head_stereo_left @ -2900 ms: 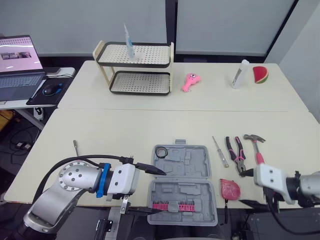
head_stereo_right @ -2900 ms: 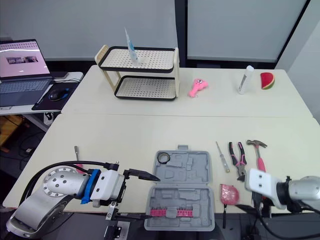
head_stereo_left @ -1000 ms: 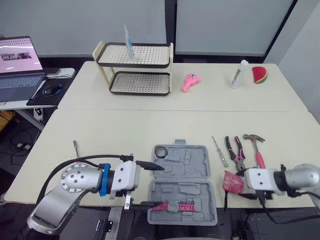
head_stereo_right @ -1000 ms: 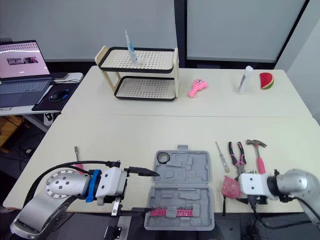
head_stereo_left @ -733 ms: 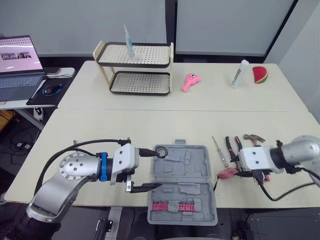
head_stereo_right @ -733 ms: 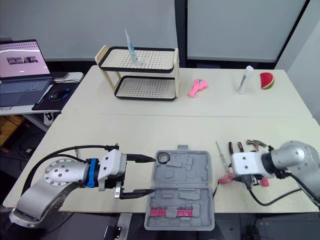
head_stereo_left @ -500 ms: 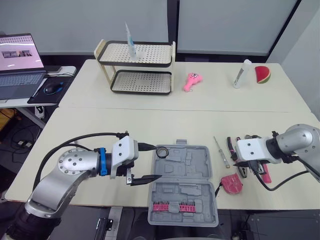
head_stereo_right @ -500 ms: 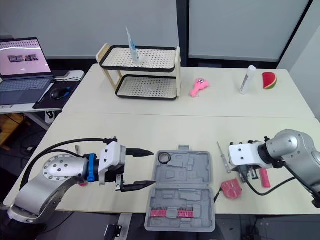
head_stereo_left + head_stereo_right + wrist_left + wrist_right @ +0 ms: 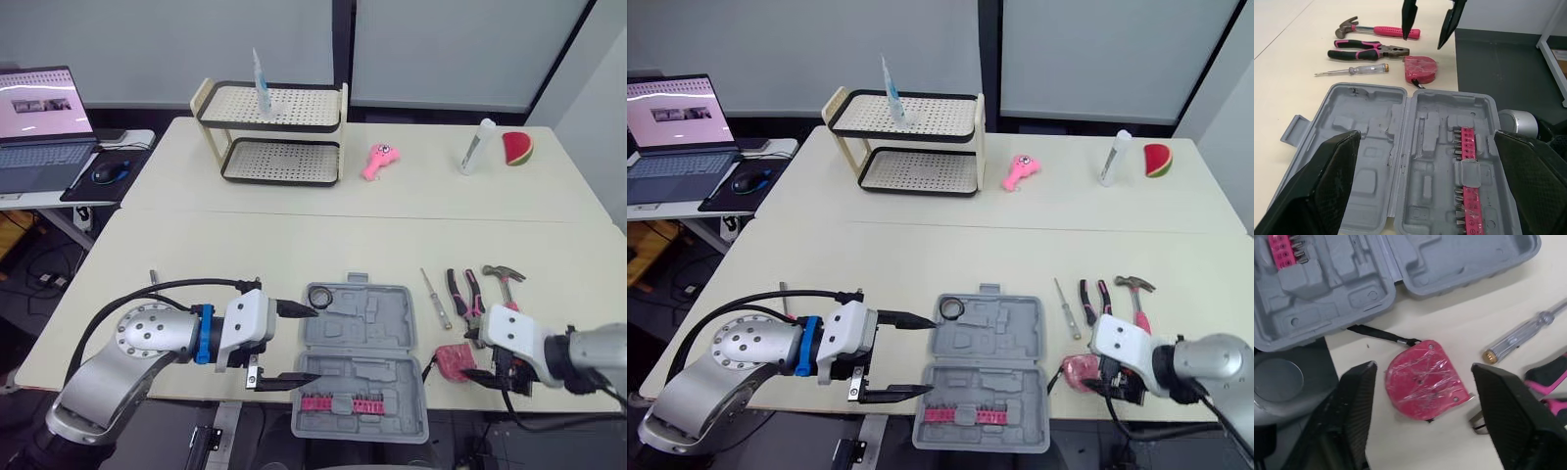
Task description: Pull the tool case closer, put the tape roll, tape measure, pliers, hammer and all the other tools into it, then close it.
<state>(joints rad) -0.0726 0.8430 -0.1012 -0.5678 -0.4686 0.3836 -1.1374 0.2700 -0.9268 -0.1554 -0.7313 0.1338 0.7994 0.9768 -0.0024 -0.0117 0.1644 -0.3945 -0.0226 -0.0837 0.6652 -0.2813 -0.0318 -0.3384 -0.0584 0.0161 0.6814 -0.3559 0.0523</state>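
Fingers of my right gripper (image 9: 1421, 367) are hanging wide apart over the pink tape measure (image 9: 1425, 379) lying just beside the open tool case (image 9: 1464, 254), so next I am likely needing to descend and pinch it.

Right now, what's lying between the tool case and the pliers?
A screwdriver lies between the case and the pliers, as the left eye view shows.

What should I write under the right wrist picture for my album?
Open right tool hovers over the pink tape measure beside the grey case.
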